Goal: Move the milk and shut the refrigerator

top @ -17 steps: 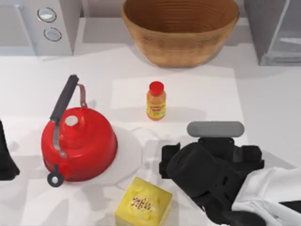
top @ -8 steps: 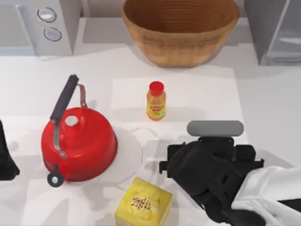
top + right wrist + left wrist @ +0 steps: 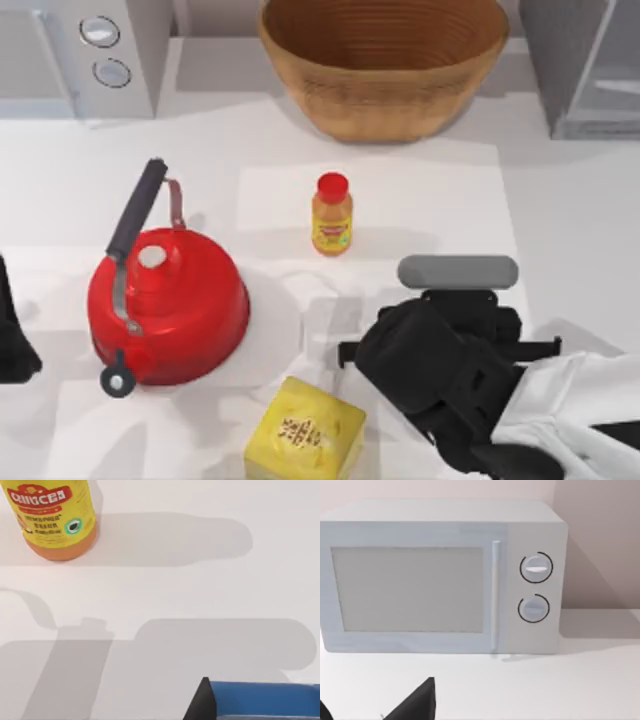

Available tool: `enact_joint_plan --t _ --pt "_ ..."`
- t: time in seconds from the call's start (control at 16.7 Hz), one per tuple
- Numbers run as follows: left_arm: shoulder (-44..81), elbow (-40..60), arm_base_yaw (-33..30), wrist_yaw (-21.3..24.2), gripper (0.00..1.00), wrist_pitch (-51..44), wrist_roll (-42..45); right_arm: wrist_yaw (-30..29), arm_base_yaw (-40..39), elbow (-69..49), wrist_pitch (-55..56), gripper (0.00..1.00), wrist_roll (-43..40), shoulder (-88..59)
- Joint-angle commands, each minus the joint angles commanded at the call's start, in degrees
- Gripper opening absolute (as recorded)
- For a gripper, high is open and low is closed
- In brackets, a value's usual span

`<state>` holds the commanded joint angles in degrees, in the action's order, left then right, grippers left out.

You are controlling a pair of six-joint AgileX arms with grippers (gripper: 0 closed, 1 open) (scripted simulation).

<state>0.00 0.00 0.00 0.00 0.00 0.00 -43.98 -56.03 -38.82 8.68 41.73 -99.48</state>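
Observation:
Beside the blue top of the milk, one black finger presses against the carton's edge in the right wrist view. From above, my right gripper hangs over the front right of the table and hides the carton beneath it. The refrigerator is the grey cabinet at the back right corner, with its lighter door panel at the view's edge. My left gripper is parked at the table's left edge, its dark fingers apart in the left wrist view.
A red kettle stands front left and a yellow box at the front edge. An orange red-capped bottle is mid-table, just behind my right gripper. A wicker basket and a two-knob appliance line the back.
The dark side parts of my right gripper have drawn inward over the carton. The kettle, bottle, box and left arm have not moved.

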Motion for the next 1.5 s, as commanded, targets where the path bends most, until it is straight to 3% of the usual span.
enact_joint_plan --t 0.6,1.02,1.32,1.5 --pt "0.0 0.0 0.0 0.0 1.00 0.0 0.0 0.0 -0.1 -0.1 -0.3 0.00 0.0 0.3" --pt "0.0 0.0 0.0 0.0 1.00 0.0 0.0 0.1 0.0 -2.8 -8.1 0.00 0.0 5.4" --pt "0.0 0.0 0.0 0.0 1.00 0.0 0.0 0.2 0.1 -2.7 -8.0 0.00 0.0 5.4" --pt "0.0 0.0 0.0 0.0 1.00 0.0 0.0 3.3 3.7 -1.3 -4.2 0.00 -2.7 6.9"
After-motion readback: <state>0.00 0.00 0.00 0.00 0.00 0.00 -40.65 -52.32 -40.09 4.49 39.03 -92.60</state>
